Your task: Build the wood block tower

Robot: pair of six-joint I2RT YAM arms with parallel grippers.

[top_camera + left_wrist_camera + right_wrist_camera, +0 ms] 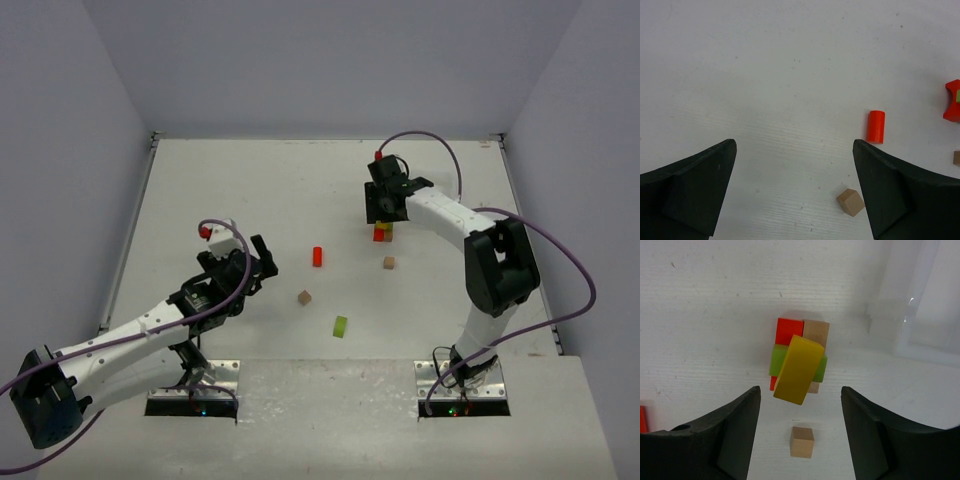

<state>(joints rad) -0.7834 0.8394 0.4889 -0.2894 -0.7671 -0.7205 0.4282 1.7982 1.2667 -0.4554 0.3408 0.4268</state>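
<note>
The tower (384, 232) stands at the back right. In the right wrist view a red block (789, 331) and a brown block (816, 333) lie side by side at its base. A green bar (776, 360) lies across them, and a yellow bar (799, 369) lies skewed on top. My right gripper (800, 407) is open and empty above the tower (385, 208). My left gripper (266, 262) is open and empty (795, 165) over bare table. A red cylinder (876, 126) and a brown cube (850, 201) lie near its right finger.
Loose blocks lie on the white table: a red cylinder (318, 256), a brown cube (304, 297), a lime green block (341, 326), and a brown cube (389, 263) just in front of the tower (802, 441). A clear plastic bin stands to the tower's right.
</note>
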